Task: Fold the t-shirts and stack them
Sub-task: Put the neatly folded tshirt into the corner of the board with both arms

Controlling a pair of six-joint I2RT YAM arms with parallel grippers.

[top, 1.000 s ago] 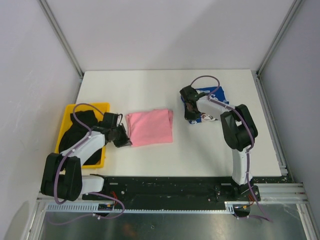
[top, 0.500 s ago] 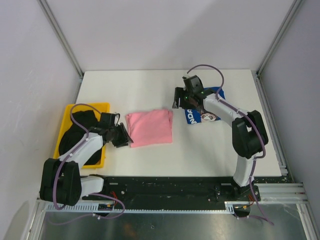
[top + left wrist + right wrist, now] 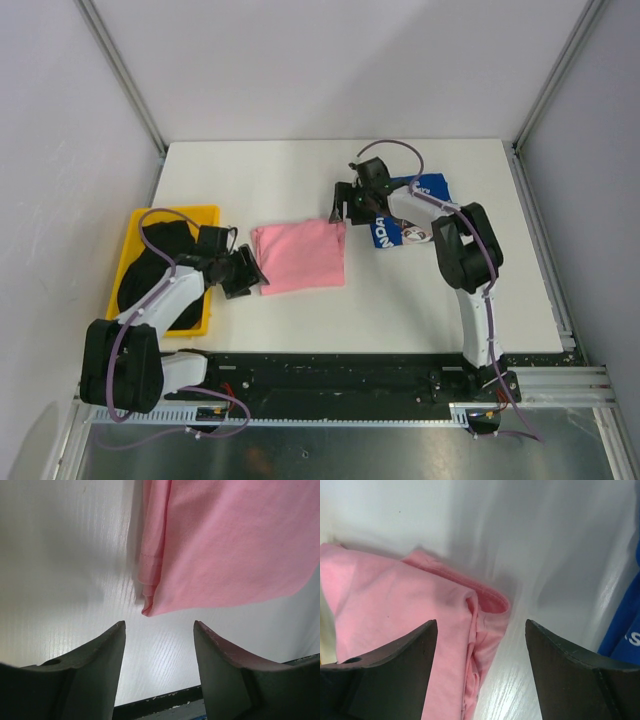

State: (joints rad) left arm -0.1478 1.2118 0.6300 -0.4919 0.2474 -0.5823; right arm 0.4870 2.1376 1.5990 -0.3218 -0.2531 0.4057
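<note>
A folded pink t-shirt [image 3: 300, 254] lies mid-table. My left gripper [image 3: 252, 276] sits at its near-left corner, open and empty; the left wrist view shows that corner [image 3: 150, 607] just beyond the spread fingers [image 3: 100, 652]. My right gripper [image 3: 338, 208] hovers open over the shirt's far-right corner, where the collar edge [image 3: 492, 600] shows between the fingers. A folded royal-blue t-shirt [image 3: 385, 231] with white lettering lies to the right, partly under the right arm. Black t-shirts [image 3: 150, 262] fill the yellow bin.
The yellow bin [image 3: 205, 214] stands at the table's left edge beside the left arm. A black rail [image 3: 340, 372] runs along the near edge. Metal frame posts [image 3: 560, 62] rise at the back corners.
Both grippers have opened. The right gripper moved left from the blue t-shirt to the pink one's far-right corner. The left gripper let go of the pink shirt's corner and stayed close.
</note>
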